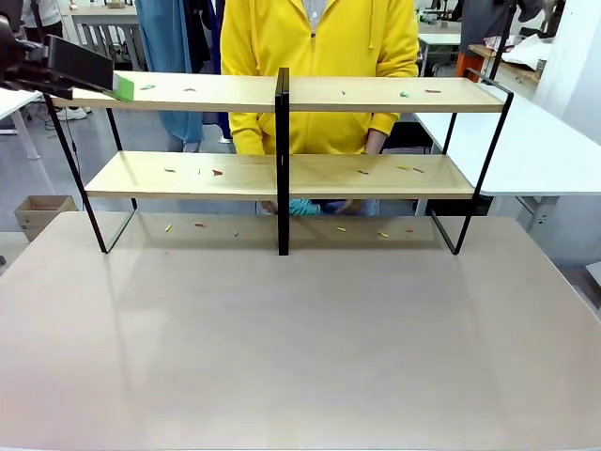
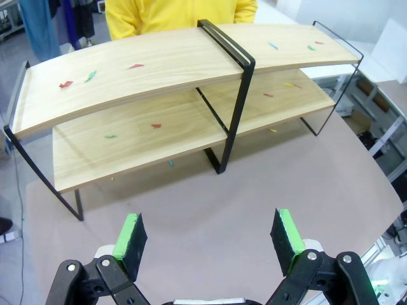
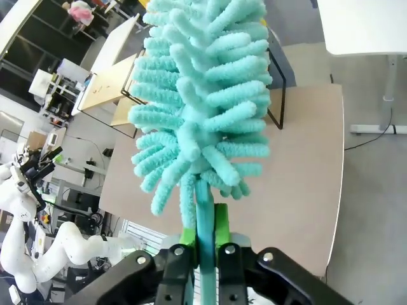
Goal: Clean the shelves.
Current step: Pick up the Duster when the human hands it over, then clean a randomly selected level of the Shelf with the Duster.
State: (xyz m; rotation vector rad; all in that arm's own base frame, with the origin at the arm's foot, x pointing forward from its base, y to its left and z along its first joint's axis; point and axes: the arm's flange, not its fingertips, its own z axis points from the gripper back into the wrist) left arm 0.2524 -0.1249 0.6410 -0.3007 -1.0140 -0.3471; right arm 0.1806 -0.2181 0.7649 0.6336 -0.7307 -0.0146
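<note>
The right gripper (image 3: 203, 230) is clamped narrow on the thin teal handle of a duster (image 3: 200, 95). Its green pads (image 3: 187, 236) press the handle from both sides, and the fluffy teal head stands straight up above the fingers. In this wrist view the gripper hangs high and well apart from the shelves (image 3: 108, 89), which show small beyond the duster head.

The left gripper (image 2: 210, 232) is spread wide with nothing between its green pads (image 2: 130, 234). It is on the near side of the shelves (image 2: 159, 70), raised above them and looking down on the top board. In the front view one of its pads (image 1: 124, 89) overlaps the left end of the top board.

The shelves (image 1: 376, 94) stand upright across the far part of the table (image 1: 300, 348). They have two long pale wooden boards in a thin black frame, with a black post at the middle. Small coloured scraps (image 1: 218, 173), red, green and yellow, lie scattered on both boards to either side of the centre post. A few more lie on the table under the lower board.

A person in a yellow hooded top (image 1: 319, 56) stands just behind the shelves, at the middle.
</note>
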